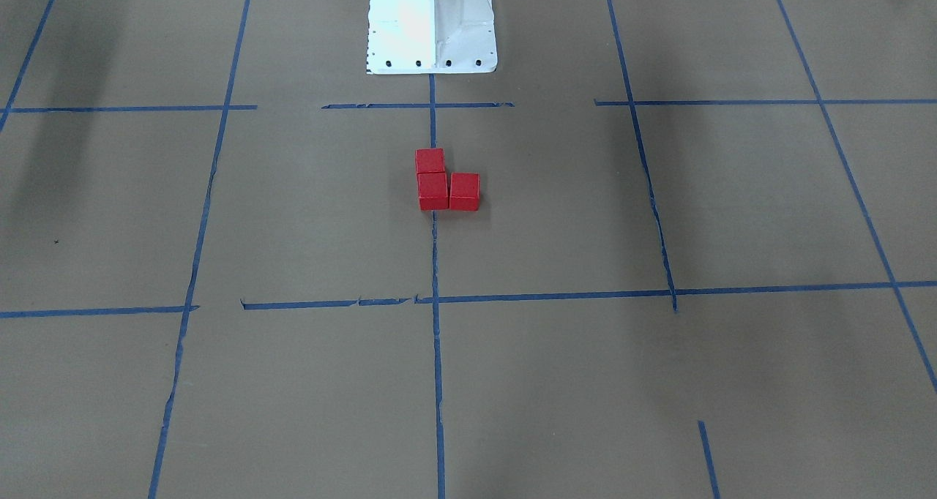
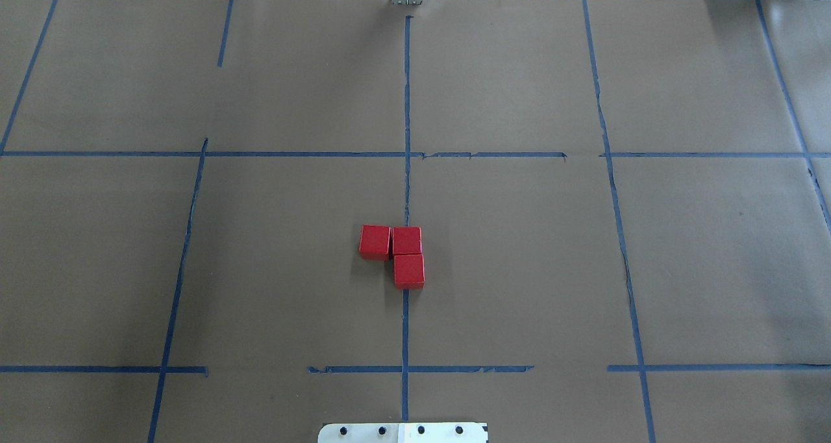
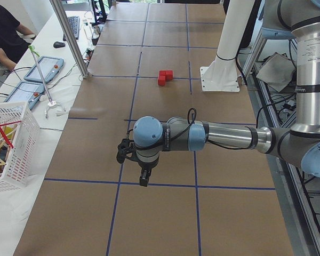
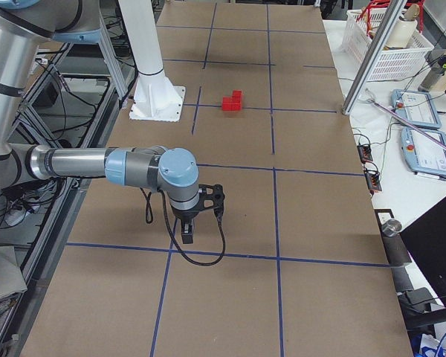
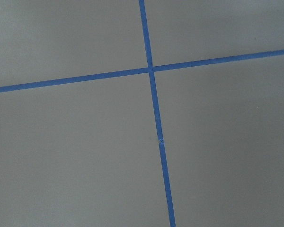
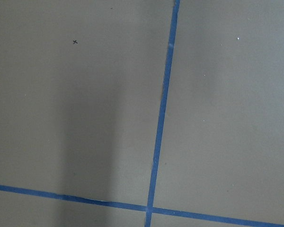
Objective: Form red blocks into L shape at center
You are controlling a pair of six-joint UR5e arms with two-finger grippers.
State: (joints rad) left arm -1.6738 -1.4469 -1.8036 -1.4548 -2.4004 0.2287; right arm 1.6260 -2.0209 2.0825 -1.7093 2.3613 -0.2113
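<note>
Three red blocks lie touching in an L on the brown paper at the center blue tape line (image 2: 406, 189). In the overhead view two sit side by side (image 2: 374, 242) (image 2: 407, 240) and the third (image 2: 409, 271) sits nearer the base. They also show in the front view (image 1: 432, 190), the left view (image 3: 165, 77) and the right view (image 4: 233, 101). My left gripper (image 3: 143, 178) hangs over the table far from the blocks, and so does my right gripper (image 4: 186, 234). I cannot tell whether either is open or shut. Both wrist views show only paper and tape.
The white robot base (image 1: 430, 23) stands just behind the blocks. A metal pole (image 3: 69, 37) and a white basket (image 3: 8, 144) stand at the table's operator side. Teach pendants (image 4: 416, 111) and a seated operator (image 3: 5, 32) are beyond the edge.
</note>
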